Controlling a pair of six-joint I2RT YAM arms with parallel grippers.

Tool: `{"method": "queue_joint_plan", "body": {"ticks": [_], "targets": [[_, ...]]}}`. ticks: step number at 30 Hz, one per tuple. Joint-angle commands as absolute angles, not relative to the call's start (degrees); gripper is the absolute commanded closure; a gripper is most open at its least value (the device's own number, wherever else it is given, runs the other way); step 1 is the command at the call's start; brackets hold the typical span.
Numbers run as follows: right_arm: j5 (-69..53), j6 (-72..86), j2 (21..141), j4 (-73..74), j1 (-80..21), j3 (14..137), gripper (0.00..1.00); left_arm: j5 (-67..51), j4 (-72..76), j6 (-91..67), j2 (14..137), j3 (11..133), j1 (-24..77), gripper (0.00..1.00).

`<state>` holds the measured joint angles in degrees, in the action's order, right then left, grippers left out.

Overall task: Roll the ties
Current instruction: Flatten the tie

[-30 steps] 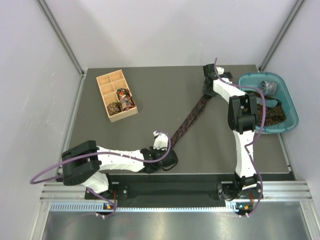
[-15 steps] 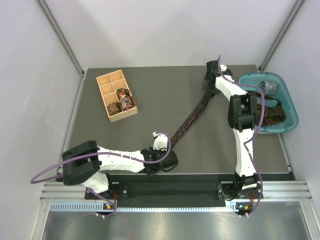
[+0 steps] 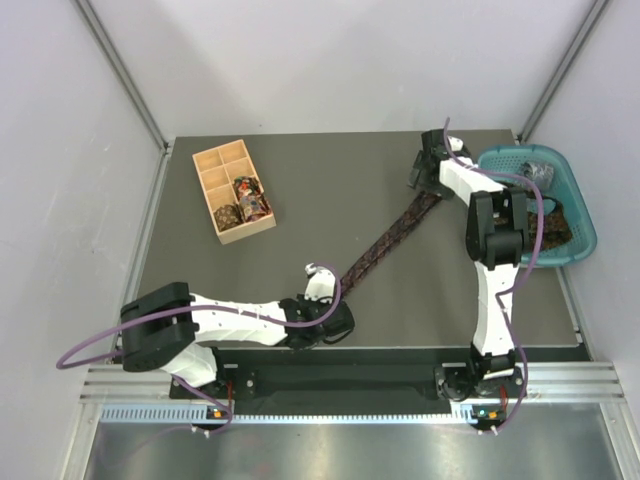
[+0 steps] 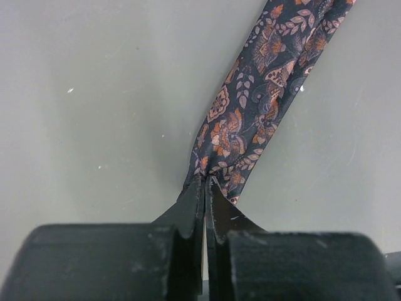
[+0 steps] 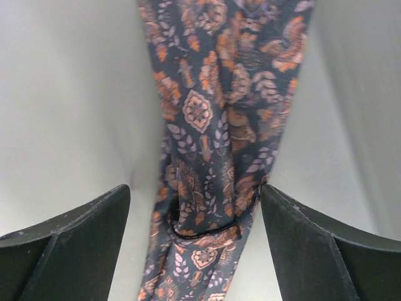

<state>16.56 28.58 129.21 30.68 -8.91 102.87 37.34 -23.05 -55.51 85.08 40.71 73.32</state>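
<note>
Top external shows me the table (image 3: 300, 180) with the paisley tie (image 3: 385, 240) stretched diagonally across it, soft and slippery I judge, best taken at the near end my left gripper (image 4: 205, 188) pinches tight, right gripper (image 5: 193, 191) gaping wide astride the far end.

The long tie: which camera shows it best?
Top external: only there does the paisley tie show at full length. Left wrist shows just the end clamped in the left pincer; right wrist, a close stretch of pattern.
</note>
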Motion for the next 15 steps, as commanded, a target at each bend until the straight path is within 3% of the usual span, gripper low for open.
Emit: {"method": "queue_joint_plan", "body": {"ticks": [1, 8, 15], "targets": [[18.8, 29.2, 126.4, 33.7, -8.3, 104.5, 0.16, 37.2, -25.5, -54.8, 82.8, 40.1, 74.0, 1.00], [13.5, 28.0, 117.4, 22.9, -8.1, 94.5, 0.11, 37.6, -25.6, -54.6, 82.6, 40.5, 74.8, 1.00], [14.1, 28.7, 117.3, 25.6, -6.2, 100.7, 0.16, 38.0, -26.5, -55.2, 82.9, 41.0, 75.4, 1.00]]}}
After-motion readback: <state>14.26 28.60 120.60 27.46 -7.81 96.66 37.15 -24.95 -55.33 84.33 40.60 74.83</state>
